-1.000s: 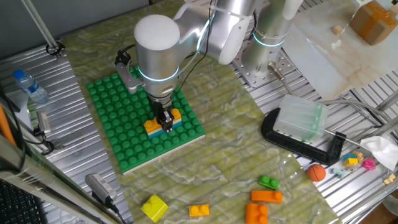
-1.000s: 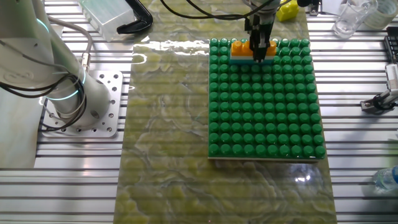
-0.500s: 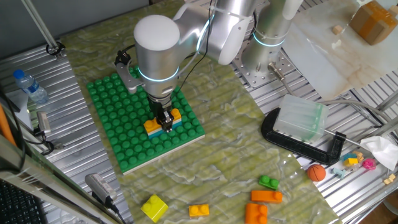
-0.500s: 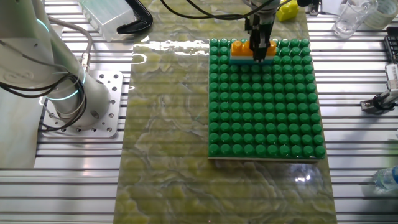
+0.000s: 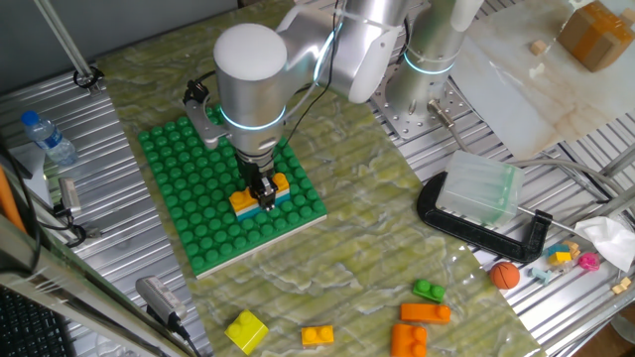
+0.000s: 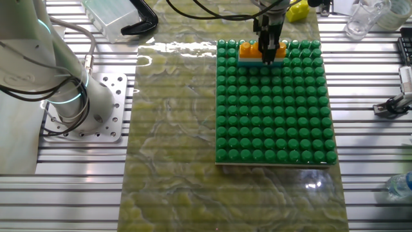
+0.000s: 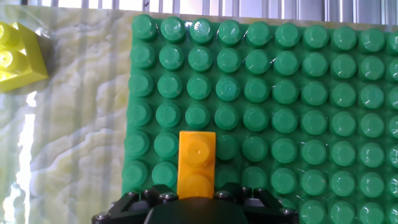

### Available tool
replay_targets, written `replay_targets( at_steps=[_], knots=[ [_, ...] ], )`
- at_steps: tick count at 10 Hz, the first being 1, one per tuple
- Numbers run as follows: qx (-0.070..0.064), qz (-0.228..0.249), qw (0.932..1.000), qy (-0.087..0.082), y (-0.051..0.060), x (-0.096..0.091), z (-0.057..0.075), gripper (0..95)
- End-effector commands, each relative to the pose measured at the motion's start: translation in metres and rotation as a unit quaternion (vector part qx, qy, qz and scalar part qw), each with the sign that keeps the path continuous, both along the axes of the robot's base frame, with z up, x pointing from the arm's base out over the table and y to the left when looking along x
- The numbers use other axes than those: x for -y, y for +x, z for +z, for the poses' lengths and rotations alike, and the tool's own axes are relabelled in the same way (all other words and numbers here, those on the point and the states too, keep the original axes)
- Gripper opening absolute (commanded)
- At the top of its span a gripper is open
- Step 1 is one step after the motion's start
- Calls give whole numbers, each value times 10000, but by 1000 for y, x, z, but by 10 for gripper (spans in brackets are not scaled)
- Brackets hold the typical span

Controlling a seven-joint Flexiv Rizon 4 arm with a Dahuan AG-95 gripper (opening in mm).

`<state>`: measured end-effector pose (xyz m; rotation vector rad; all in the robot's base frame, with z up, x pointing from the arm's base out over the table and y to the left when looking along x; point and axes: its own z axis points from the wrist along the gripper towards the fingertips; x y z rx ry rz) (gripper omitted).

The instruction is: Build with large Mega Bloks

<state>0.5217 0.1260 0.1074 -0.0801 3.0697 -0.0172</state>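
An orange Mega Blok sits on a white one, with a teal one below, near the edge of the green studded baseplate. My gripper stands straight down on the orange brick, its fingers shut across the brick's narrow sides. In the hand view the orange brick runs under the gripper's black body, and the fingertips are hidden.
Loose bricks lie on the mat toward the front: yellow, orange, green. An orange ball, a black clamp holding a clear box and a water bottle lie around.
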Motion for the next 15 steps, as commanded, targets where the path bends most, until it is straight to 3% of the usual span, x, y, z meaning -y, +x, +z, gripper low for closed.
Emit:
replay_targets(
  at_steps=[1, 5, 7, 8, 9, 10, 12, 15],
  knots=[
    [-294, 70, 9995, -135, -41, -47, 99, 380],
    [-278, 1, 9995, -172, -41, -47, 99, 380],
    [-331, -66, 9992, -220, -42, -45, 98, 380],
    [-409, -56, 9987, -286, -41, -37, 94, 190],
    [-438, -12, 9986, -291, -39, -31, 90, 190],
    [-465, 18, 9985, -275, -37, -22, 85, 0],
    [-455, 132, 9986, -244, -31, -10, 72, 0],
    [-453, 148, 9985, -262, -22, -13, 52, 0]
  ],
)
